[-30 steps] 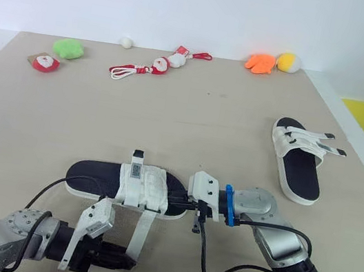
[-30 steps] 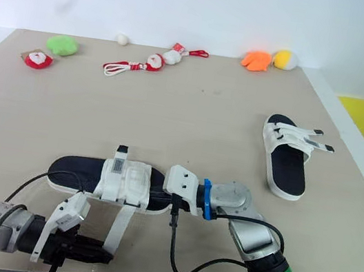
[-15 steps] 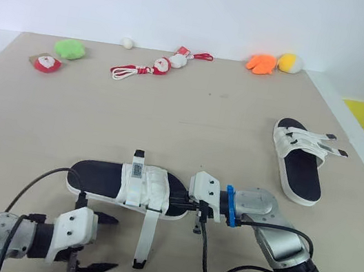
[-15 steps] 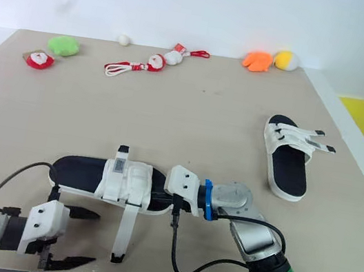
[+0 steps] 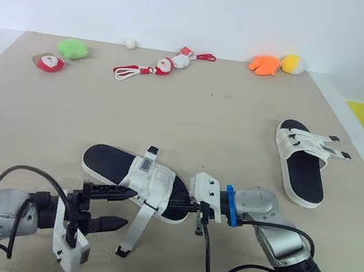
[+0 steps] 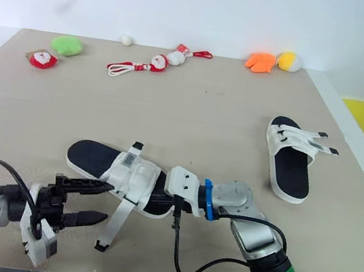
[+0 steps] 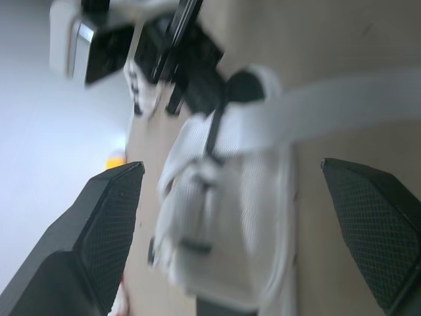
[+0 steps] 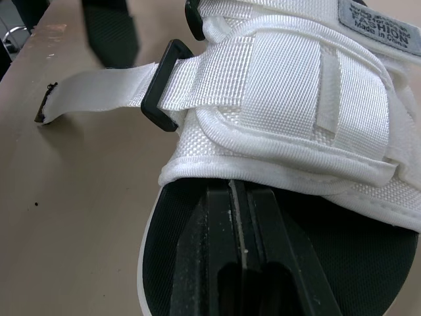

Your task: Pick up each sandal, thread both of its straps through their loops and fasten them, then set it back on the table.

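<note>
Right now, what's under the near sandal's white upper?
Black footbed runs under the white upper, and the shut right gripper lies on it, tips at the hem. Anything deeper is covered.

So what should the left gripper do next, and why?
Probably close the left gripper on the loose strap. That gripper is open right beside the strap, which runs through its loop but trails unfastened toward the near edge of the table. The right gripper is shut on the sandal, steadying it.
</note>
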